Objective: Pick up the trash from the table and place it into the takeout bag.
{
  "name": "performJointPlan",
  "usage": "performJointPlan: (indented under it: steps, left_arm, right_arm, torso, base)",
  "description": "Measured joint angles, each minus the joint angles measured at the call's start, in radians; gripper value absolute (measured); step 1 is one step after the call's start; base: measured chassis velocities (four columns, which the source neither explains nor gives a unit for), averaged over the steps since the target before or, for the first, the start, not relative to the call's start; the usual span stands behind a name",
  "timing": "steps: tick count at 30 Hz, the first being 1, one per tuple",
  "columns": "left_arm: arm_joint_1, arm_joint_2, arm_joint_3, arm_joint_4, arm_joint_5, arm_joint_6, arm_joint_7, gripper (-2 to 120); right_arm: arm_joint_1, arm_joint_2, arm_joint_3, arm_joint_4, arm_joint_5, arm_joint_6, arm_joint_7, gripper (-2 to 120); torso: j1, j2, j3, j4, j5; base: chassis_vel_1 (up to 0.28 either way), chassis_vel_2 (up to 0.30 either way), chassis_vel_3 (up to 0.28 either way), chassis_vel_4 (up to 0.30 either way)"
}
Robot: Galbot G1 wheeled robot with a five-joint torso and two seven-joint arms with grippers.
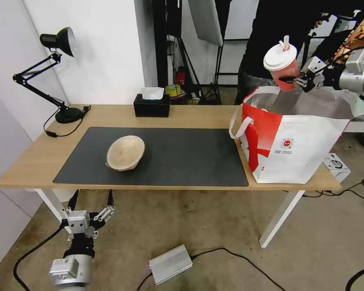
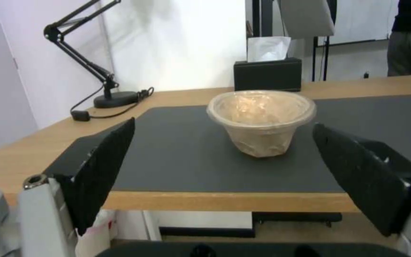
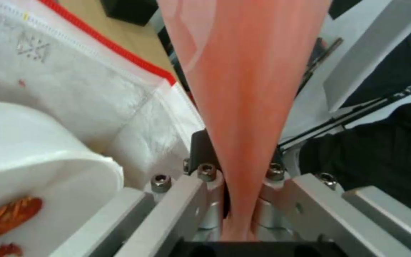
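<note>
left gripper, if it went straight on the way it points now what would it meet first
Probably the shallow beige bowl. The open left gripper hangs just off the table's near edge, and the bowl sits right of centre between its fingers; depth is hard to judge.

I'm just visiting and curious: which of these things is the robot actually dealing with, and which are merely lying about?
Part of the job:
- red drink cup, held in the right tool above the bag
- takeout bag
- white bowl, already in the bag
- beige bowl on the mat
- left tool, open, below the table edge

Just lying about:
- desk lamp
- tissue box
</note>
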Motion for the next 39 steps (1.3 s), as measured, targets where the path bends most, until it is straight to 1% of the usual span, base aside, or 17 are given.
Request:
performJointPlan:
  steps: [6, 14, 21, 26, 39]
  left_arm:
    - [-0.005, 0.002, -0.002, 0.003, -0.003, 0.0, 0.0, 100]
    - [-0.01, 0.002, -0.002, 0.007, -0.008, 0.0, 0.0, 100]
    - [-0.013, 0.002, -0.002, 0.008, -0.009, 0.001, 0.0, 100]
    - [-0.013, 0.002, -0.002, 0.006, -0.01, 0.003, 0.0, 100]
    - [-0.01, -0.004, 0.002, 0.002, -0.01, 0.003, 0.0, 100]
  right_arm:
    - [0.018, 0.023, -0.01, -0.039, -0.033, 0.008, -0.045, 3]
    - [0.025, 0.036, -0.021, -0.093, -0.072, 0.029, -0.066, 3]
    - [0.026, 0.035, -0.021, -0.102, -0.087, 0.035, -0.072, 3]
    - [0.022, 0.033, -0.022, -0.092, -0.094, 0.037, -0.076, 3]
    - [0.023, 0.032, -0.039, 0.001, -0.089, 0.032, -0.078, 3]
  torso:
    - [0.0, 0.0, 0.0, 0.0002, -0.0001]
    - [0.0, 0.0, 0.0, 0.0, 0.0]
    - [0.0, 0.0, 0.0, 0.0001, 0.0]
    - [0.0, 0.0, 0.0, -0.0001, 0.0]
    - [0.0, 0.0, 0.0, 0.0002, -0.0001]
  base:
    - [0.0, 0.0, 0.0, 0.0]
    - [0.0, 0.0, 0.0, 0.0]
    - [0.0, 0.0, 0.0, 0.0]
    - [0.0, 0.0, 0.0, 0.0]
    - [0.0, 0.0, 0.0, 0.0]
